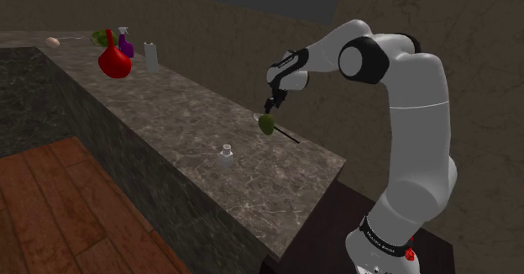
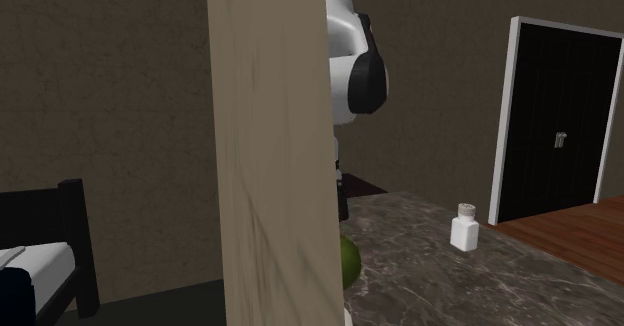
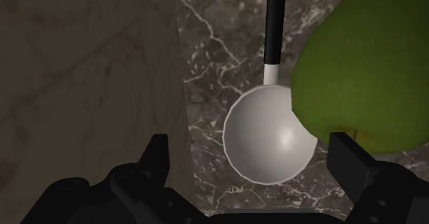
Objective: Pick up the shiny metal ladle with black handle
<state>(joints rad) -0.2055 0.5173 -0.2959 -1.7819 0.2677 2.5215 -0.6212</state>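
The ladle lies on the dark marble counter (image 1: 193,113). Its shiny pale bowl (image 3: 267,139) sits between my spread fingertips, and its black handle (image 3: 276,20) runs straight away from the hand. My gripper (image 3: 254,162) is open above the bowl, and neither finger touches it. A green fruit (image 3: 364,64) rests against the bowl's side, next to one finger (image 3: 350,162). In the shoulder view the gripper (image 1: 270,106) hangs just over the green fruit (image 1: 266,124), with the thin handle (image 1: 290,134) slanting toward the counter's near end.
A small white shaker (image 1: 226,155) stands near the counter's front edge, also seen as the shaker (image 2: 464,227). A red vase (image 1: 114,60), purple spray bottle (image 1: 126,44) and white cylinder (image 1: 152,56) stand far back. A beige pillar (image 2: 275,149) hides most of the arm.
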